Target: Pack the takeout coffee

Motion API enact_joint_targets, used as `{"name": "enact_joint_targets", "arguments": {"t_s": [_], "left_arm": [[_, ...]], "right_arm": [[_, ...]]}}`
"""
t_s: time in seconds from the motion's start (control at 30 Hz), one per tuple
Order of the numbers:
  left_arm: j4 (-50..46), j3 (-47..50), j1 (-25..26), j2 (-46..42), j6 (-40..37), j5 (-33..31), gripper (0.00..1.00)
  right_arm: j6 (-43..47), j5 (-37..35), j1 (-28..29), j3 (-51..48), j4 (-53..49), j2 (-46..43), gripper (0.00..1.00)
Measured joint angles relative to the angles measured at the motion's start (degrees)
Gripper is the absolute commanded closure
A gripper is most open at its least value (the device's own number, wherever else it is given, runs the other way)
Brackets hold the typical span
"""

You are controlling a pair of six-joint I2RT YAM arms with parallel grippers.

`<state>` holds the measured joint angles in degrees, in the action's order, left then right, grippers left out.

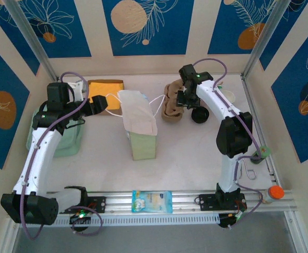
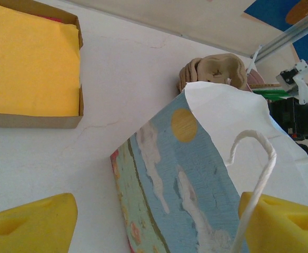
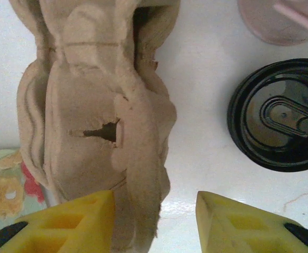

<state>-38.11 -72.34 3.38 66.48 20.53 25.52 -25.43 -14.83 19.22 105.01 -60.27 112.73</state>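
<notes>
- The coffee cup [image 1: 199,115] stands upright on the table [image 1: 101,168], black lid on. It is just to the right of the pulp cup carrier [image 3: 90,105] and near a pink cup [image 3: 280,21].
- It is outside the paper bag [image 1: 138,126], with the carrier lying between the two.
- The right gripper [image 3: 155,203] hangs over the carrier's right edge, about half open. One yellow finger [image 3: 75,224] sits over the carrier and the other is above bare table. It has hold of nothing, and the coffee lies off to its right, untouched.
- The left gripper [image 2: 154,216] is spread wide at the bag's open top. The bag's upper corner sits between its fingers [image 2: 32,224], and the white string handle runs past the right-hand one. There is bare table between the left-hand finger and the bag, so it is not pinching it.
- The bag stands mid-table, mouth open.
- A cardboard box [image 2: 32,120] lined with yellow paper sits behind the left gripper, apart from the bag.
</notes>
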Motion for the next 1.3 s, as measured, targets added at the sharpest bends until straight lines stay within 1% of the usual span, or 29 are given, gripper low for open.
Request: {"name": "enact_joint_targets", "arguments": {"t_s": [0.03, 0.1, 0.2, 0.3, 0.43, 0.6, 0.8, 0.97, 1.1, 1.3], "left_arm": [[0.0, 0.0, 0.0, 0.0, 0.0, 0.0, 0.2], [0.0, 0.0, 0.0, 0.0, 0.0, 0.0, 0.2], [0.0, 0.0, 0.0, 0.0, 0.0, 0.0, 0.2], [0.0, 0.0, 0.0, 0.0, 0.0, 0.0, 0.2], [0.0, 0.0, 0.0, 0.0, 0.0, 0.0, 0.2], [0.0, 0.0, 0.0, 0.0, 0.0, 0.0, 0.2], [0.0, 0.0, -0.2, 0.0, 0.0, 0.0, 0.2], [0.0, 0.0, -0.2, 0.0, 0.0, 0.0, 0.2], [0.0, 0.0, -0.2, 0.0, 0.0, 0.0, 0.2], [0.0, 0.0, -0.2, 0.0, 0.0, 0.0, 0.2]], "right_arm": [[0.0, 0.4, -0.1, -0.2, 0.3, 0.0, 0.63], [0.1, 1.7, -0.4, -0.7, 1.4, 0.0, 0.76], [-0.3, 3.3, -1.1, -1.8, 2.8, 0.0, 0.89], [-0.6, 5.4, -2.2, -3.7, 4.5, -0.9, 0.94], [-1.0, 9.2, -4.2, -7.4, 7.3, -3.5, 0.99], [-0.2, 16.5, -8.2, -12.1, 11.1, -7.8, 1.0], [2.3, 26.9, -12.8, -12.9, 15.4, -9.8, 1.0], [5.7, 34.1, -13.1, -12.6, 16.0, -9.4, 1.0], [9.4, 36.5, -12.3, -10.2, 14.3, -5.8, 1.0], [12.9, 35.1, -11.8, -9.5, 10.8, -1.4, 1.0]]}}
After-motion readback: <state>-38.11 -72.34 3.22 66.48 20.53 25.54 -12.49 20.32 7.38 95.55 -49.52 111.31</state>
